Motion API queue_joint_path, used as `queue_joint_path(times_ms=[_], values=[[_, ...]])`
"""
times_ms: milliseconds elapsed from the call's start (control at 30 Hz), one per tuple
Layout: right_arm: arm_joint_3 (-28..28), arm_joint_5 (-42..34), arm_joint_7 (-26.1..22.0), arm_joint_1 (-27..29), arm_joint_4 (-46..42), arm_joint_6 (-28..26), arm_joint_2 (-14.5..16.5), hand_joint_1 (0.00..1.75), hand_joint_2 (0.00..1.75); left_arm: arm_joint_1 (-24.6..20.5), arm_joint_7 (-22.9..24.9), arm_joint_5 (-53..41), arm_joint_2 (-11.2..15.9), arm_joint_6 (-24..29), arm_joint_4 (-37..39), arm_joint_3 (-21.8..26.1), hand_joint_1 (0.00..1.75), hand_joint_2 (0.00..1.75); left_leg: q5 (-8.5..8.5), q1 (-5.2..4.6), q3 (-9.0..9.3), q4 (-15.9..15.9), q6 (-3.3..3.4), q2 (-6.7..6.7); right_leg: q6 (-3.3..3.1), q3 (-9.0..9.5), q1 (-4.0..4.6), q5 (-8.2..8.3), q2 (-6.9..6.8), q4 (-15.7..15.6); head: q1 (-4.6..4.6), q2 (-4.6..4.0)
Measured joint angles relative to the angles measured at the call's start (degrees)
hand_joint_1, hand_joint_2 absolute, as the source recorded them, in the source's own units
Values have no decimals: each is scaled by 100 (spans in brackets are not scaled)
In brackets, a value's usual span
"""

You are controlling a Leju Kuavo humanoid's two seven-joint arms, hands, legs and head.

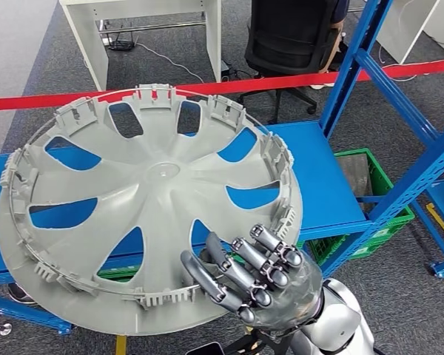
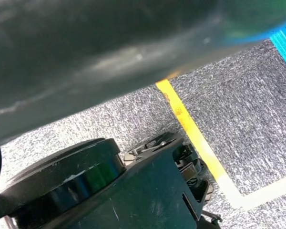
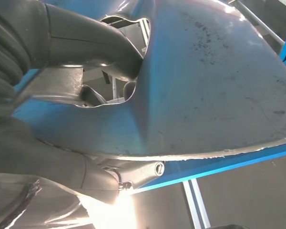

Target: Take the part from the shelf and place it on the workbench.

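Hubcap was gripped at its near rim by the right hand; left hand's state unclear; tilting or slipping was risked.

Grey speckled carpet covers the floor, crossed by a red barrier tape stretched across the room. Beyond the tape stand a white desk and a black office chair on castors. A green crate sits on the floor under the blue frame's right end, and yellow floor tape marks the carpet.
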Motion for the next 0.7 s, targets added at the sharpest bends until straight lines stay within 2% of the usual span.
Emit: queue_joint_path(times_ms=[333, 467, 533, 600, 667, 700], values=[[102, 0, 283, -48, 0, 1, -2, 175, 175, 4, -65, -39, 6, -38, 0, 0, 0, 0, -7, -10, -10, 28, 12, -3, 14, -2, -14, 8, 0, -6, -1, 0], [130, 0, 316, -84, 0, 2, -2, 175, 175, 8, -47, -39, 26, -59, 0, 0, 0, 0, -12, -26, -40, 67, 49, -6, 53, -12, -32, 31, 2, -22, -4, 0], [137, 0, 326, -99, -3, 2, -2, 175, 175, 7, -42, -39, 28, -59, 0, 0, 0, 0, 36, -5, -18, -15, 107, 10, 82, -35, -26, 4, -23, -9, -1, 0], [140, 0, 331, -119, -6, 2, -2, 175, 175, 6, -41, -39, 27, -59, 0, 0, 0, 0, 93, 20, 3, -107, 172, 37, 90, -213, -12, -224, -102, 332, 14, 0], [141, 0, 332, -129, -6, 2, -2, 175, 175, 15, -41, -40, 28, -59, 0, 0, 0, 0, 104, 14, -6, -117, 193, 61, 95, -586, -6, -602, -161, 1115, 27, 0], [142, 0, 333, -126, -5, 2, -3, 175, 175, 21, -41, -40, 28, -59, 0, 0, 0, 0, 102, 10, -9, -114, 193, 70, 102, -758, -7, -716, -168, 1473, 30, 0]])
